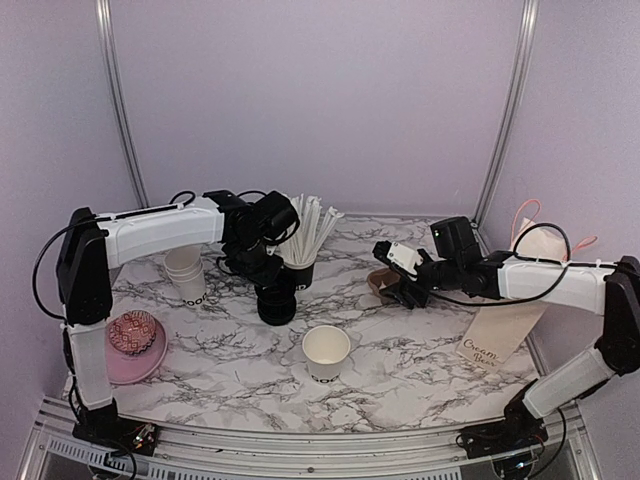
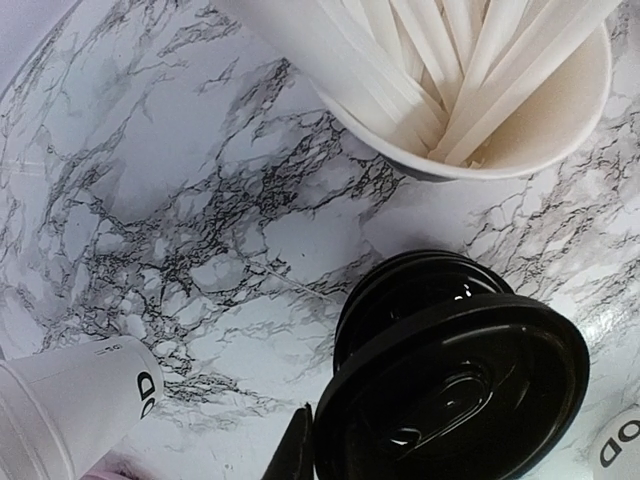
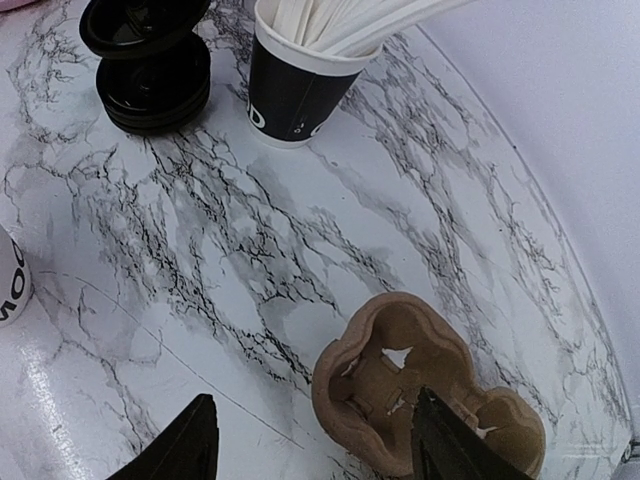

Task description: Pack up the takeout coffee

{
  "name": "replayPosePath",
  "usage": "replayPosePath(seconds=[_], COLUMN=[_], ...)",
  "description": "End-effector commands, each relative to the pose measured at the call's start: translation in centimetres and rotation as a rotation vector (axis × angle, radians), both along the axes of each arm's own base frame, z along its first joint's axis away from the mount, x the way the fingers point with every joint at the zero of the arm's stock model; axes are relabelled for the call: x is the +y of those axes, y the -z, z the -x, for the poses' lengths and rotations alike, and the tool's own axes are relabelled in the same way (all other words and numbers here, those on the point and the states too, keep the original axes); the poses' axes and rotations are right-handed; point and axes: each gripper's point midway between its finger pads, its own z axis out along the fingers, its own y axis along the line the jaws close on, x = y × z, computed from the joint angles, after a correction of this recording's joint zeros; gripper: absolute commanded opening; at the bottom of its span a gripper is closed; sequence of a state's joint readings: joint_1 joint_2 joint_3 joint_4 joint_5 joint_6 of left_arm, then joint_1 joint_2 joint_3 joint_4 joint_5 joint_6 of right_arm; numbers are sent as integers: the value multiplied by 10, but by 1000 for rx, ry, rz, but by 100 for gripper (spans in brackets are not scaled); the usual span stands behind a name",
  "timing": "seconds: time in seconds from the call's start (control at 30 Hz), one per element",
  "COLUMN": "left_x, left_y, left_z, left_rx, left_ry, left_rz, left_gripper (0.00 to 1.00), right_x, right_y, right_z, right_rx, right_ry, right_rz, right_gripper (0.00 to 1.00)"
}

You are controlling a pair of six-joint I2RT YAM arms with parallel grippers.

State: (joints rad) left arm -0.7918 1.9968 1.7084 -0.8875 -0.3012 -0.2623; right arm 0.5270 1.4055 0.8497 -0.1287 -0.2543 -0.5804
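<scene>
No lidded cup shows in any view. A lidless white cup (image 1: 326, 352) with black lettering stands at the middle front. A stack of white cups (image 1: 187, 275) stands at the left and also shows in the left wrist view (image 2: 70, 410). My left gripper (image 1: 262, 266) is shut on a black lid (image 2: 450, 400) and holds it tilted just above the stack of black lids (image 1: 276, 303). One finger (image 2: 296, 448) presses the lid's rim; the other is hidden. My right gripper (image 3: 310, 450) is open, its right finger over the brown cup carrier (image 3: 400, 395).
A black cup of white straws (image 1: 303, 262) stands right behind the lid stack. A pink plate (image 1: 150, 360) with a patterned item sits at the front left. A paper bag (image 1: 505, 325) stands at the right, beside the right arm. The walls are close.
</scene>
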Motion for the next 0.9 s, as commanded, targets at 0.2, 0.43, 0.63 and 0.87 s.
replayPosePath(seconds=[0.2, 0.43, 0.63, 0.87], left_x=[-40, -91, -100, -91], left_y=[-121, -209, -256, -271], left_z=[21, 54, 75, 73], left_rx=[-128, -138, -196, -187], left_ry=[178, 397, 474, 422], left_rz=[435, 848, 1111, 1297], left_gripper=[10, 10, 10, 11], right_x=[34, 75, 89, 111], right_y=[-98, -192, -230, -244], right_z=[3, 34, 45, 76], right_rx=[58, 188, 219, 166], right_ry=[-106, -359, -462, -607], right_rz=[-194, -464, -570, -541], right_gripper=[65, 80, 98, 99])
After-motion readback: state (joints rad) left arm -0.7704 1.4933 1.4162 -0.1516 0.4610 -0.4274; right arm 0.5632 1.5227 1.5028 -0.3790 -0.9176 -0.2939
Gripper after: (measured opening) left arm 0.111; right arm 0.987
